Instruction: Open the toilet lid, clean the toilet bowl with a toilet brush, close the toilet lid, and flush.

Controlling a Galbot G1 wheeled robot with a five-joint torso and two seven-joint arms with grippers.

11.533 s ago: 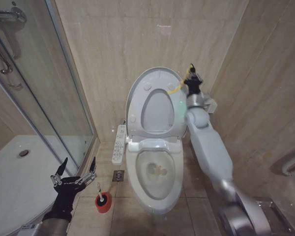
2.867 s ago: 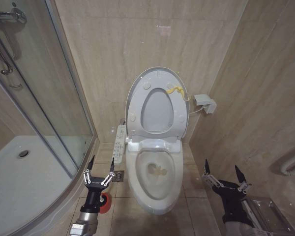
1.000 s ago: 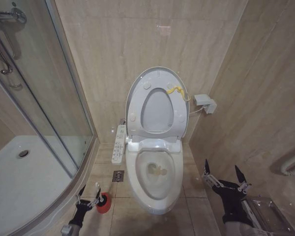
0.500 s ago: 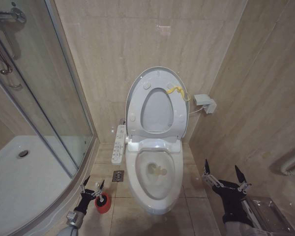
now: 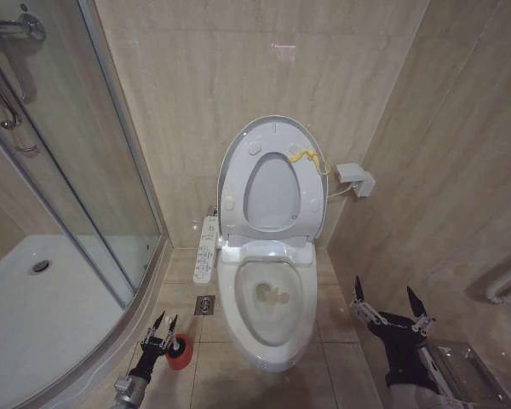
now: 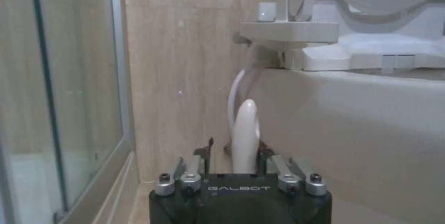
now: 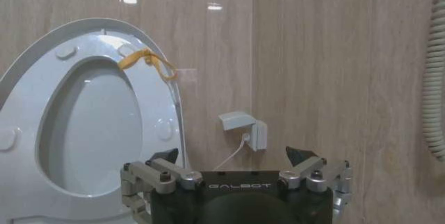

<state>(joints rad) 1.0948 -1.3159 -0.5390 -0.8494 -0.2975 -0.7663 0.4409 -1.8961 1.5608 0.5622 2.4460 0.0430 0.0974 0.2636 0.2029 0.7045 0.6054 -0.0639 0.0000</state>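
My left gripper [image 5: 161, 334] covers the top of the toilet brush [image 6: 245, 135] handle and part of its red holder [image 5: 180, 354] at lower left; its fingertips' contact I can't judge.

Toilet lid [image 5: 270, 183] glossy white, yellow tag [image 5: 304, 157] near top edge. Toilet bowl [image 5: 269, 308] white. Brush holder [image 5: 179, 352] red, handle [image 6: 245, 135] apparently white. Wall tiles [image 5: 238, 68] beige, faintly streaked. Grippers black.
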